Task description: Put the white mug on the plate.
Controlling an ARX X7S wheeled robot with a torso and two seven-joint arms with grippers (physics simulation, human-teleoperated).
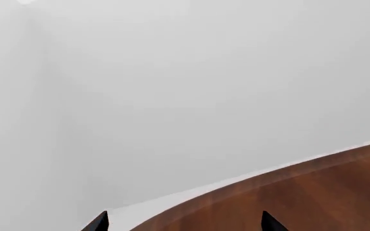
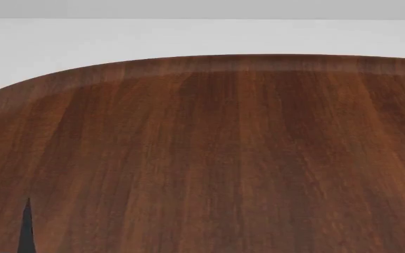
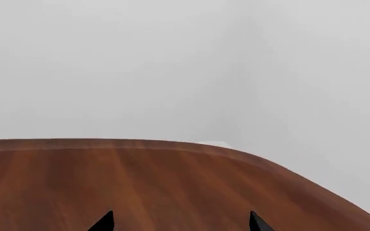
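The white mug and the plate are out of view in every frame. My left gripper (image 1: 185,224) is open, its two dark fingertips (image 1: 99,223) wide apart over the rounded edge of a brown wooden table (image 1: 313,192), with nothing between them. One dark fingertip (image 2: 27,227) of the left arm shows low at the left of the head view. My right gripper (image 3: 180,224) is open too, its fingertips (image 3: 105,223) spread above bare tabletop (image 3: 146,183).
The wooden table (image 2: 217,147) has a curved far edge with a shallow raised lip. Beyond it lies plain pale floor and wall (image 2: 188,34). Nothing else shows on the visible tabletop.
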